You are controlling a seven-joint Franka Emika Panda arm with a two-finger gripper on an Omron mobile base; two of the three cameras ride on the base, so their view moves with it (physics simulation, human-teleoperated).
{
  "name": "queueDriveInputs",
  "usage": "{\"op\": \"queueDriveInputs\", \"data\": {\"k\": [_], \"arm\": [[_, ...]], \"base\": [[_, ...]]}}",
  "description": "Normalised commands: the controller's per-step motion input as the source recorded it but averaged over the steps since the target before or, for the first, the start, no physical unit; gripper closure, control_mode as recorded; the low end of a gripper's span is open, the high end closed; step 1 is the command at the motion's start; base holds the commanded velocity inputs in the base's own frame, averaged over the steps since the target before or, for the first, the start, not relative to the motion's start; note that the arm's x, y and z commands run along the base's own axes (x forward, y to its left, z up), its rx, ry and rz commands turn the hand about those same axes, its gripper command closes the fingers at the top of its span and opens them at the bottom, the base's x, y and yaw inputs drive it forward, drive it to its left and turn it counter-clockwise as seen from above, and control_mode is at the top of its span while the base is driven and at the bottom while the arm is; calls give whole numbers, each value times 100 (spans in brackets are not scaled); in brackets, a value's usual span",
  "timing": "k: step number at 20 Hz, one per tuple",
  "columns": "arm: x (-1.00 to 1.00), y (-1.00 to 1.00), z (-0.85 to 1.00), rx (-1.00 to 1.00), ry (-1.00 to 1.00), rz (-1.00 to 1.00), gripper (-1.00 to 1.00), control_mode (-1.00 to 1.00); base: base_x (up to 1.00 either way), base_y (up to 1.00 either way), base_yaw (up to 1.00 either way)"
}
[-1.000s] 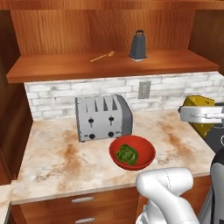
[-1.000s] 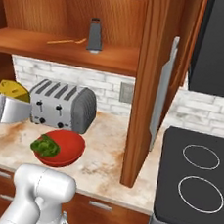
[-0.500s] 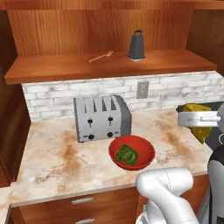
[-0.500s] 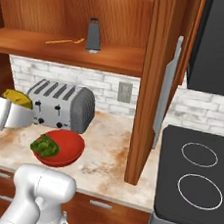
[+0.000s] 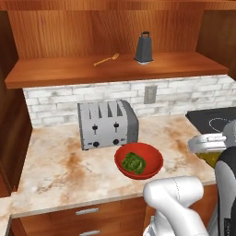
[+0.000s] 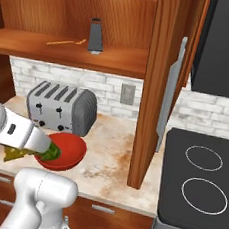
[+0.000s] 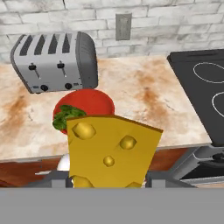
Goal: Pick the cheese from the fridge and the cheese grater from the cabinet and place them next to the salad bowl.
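The cheese (image 7: 111, 151) sits low in the middle of the hand view, its broad holed face toward the camera, top edge sloping down to the right, its bottom hidden behind the grey gripper body. The claw (image 5: 208, 148) is spread wide around it at the right edge of the left base view, where just a yellow sliver shows under the white hand. The marbled counter (image 5: 60, 166) carries the salad bowl (image 5: 138, 160) in front of a silver toaster (image 5: 108, 124), before a white brick wall. Upper centre, the cheese grater (image 5: 144, 48) stands upright on the cabinet (image 5: 69, 69) shelf beside a golden fork (image 5: 106, 60). A black stove (image 6: 202, 182) fills the right base view's lower right.
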Motion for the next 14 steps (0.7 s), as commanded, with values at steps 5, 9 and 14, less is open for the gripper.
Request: {"op": "queueDriveInputs", "data": {"k": [5, 9, 14], "arm": [[34, -15, -58, -3, 0, 0, 100, -100], [59, -33, -18, 0, 5, 0, 100, -100], [53, -24, -24, 0, 3, 0, 100, -100]], "base": [[0, 0, 0], [0, 0, 0], [0, 0, 0]]}}
